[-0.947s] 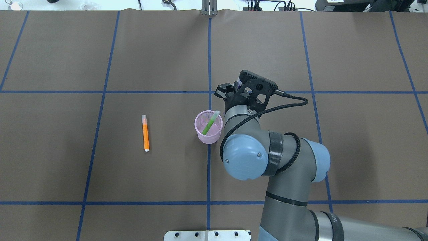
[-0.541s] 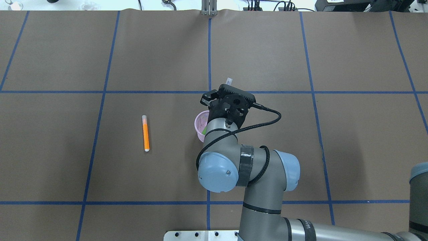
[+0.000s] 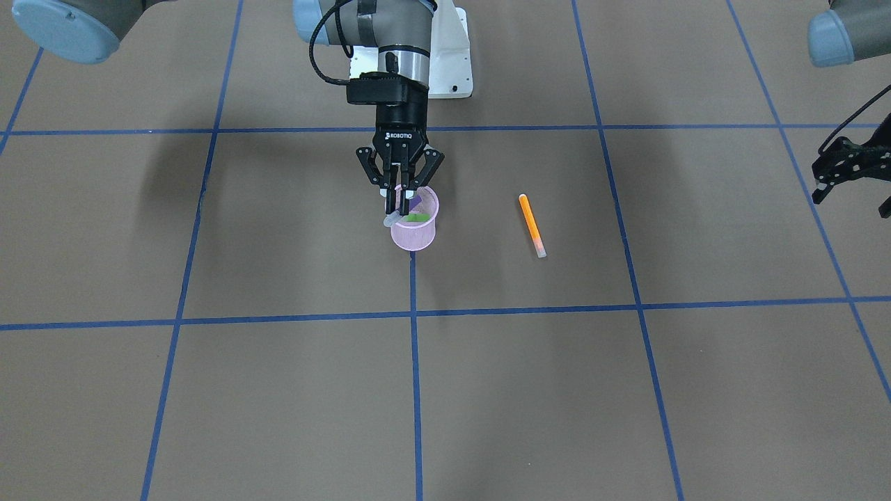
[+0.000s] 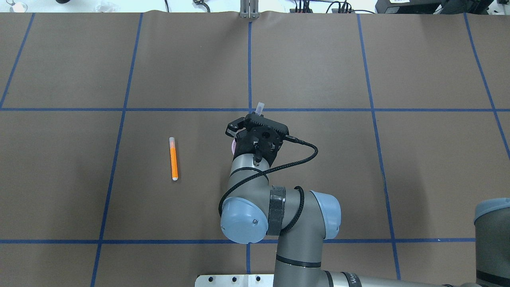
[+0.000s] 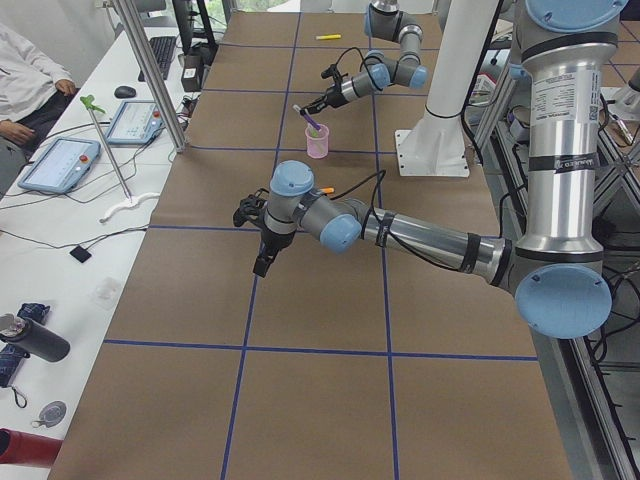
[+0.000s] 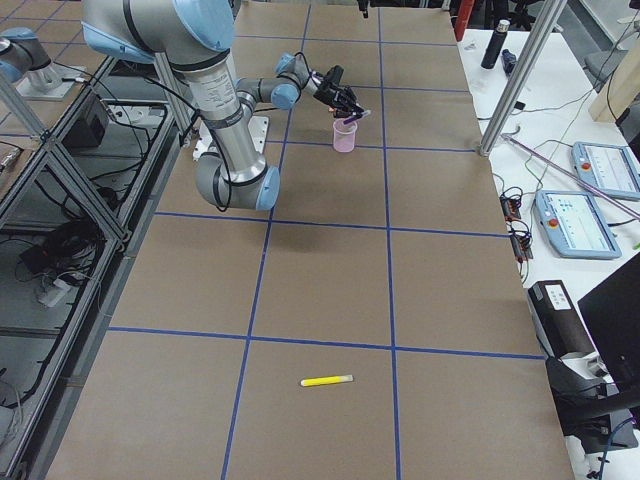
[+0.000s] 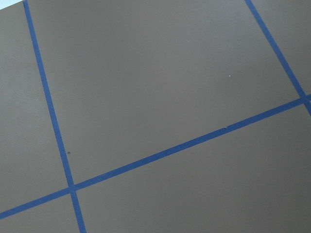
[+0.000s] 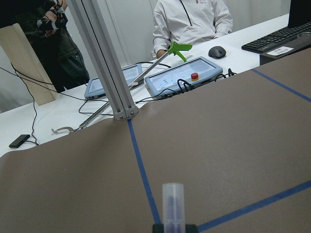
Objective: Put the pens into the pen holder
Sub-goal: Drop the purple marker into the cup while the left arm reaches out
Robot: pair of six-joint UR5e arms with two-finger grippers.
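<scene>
My right gripper (image 3: pixel 399 206) is clamped on the purple pen (image 3: pixel 392 219), directly above the holder (image 3: pixel 413 235), which stands near the middle of the table on the centre tape line. A green pen (image 3: pixel 418 218) leans inside the holder.

The purple pen is held slanted, not plumb. Its clear cap end is raised and points toward the far edge. Its lower end sits over the holder's mouth, or just inside it; I can't tell how deep. So the holder is straight below the fingers, and I judge the next move is a short drop or release. With that slant the pen could lever on the rim or nudge the light mesh cup.

The orange pen (image 3: pixel 532 225) lies flat, well apart from the holder toward the table's left end. Its long axis runs roughly from near edge to far edge, and my left arm is the nearer one for it. The left gripper (image 5: pixel 262 260) hovers over bare table; it is open. A yellow pen (image 6: pixel 327 380) lies near the right end.
</scene>
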